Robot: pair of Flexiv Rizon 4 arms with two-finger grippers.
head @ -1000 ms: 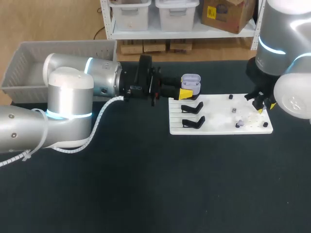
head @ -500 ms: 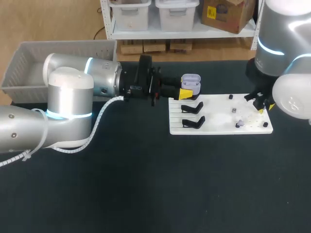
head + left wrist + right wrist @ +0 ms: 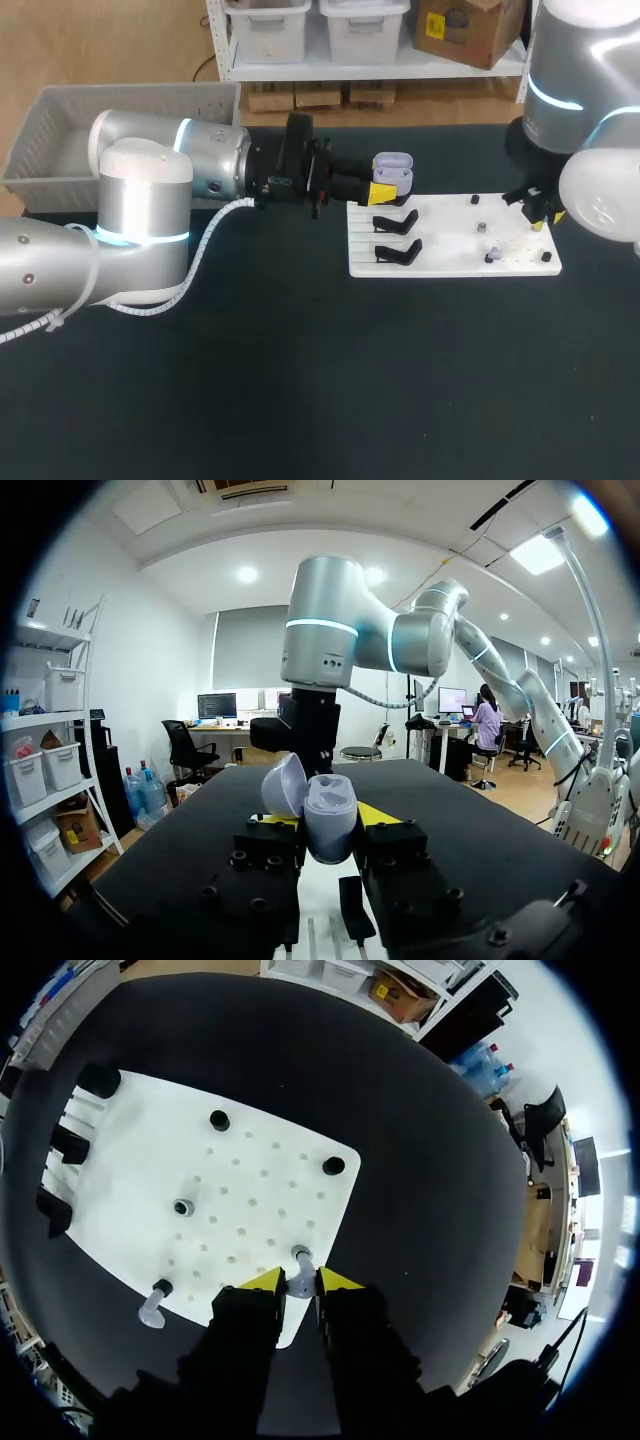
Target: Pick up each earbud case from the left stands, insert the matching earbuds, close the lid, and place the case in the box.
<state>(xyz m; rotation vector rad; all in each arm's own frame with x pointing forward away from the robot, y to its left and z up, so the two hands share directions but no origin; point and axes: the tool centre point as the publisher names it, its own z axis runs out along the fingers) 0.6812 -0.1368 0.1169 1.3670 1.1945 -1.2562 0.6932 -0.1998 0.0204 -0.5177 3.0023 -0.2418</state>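
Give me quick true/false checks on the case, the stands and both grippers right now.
1. The left gripper is shut on the lavender case, lid open. True.
2. The two black stands in the head view hold cases. False: both are empty.
3. The right gripper hangs over the stands. False: it is at the white board's right edge, shut on an earbud.
4. A second earbud sits on the board near that gripper. True.
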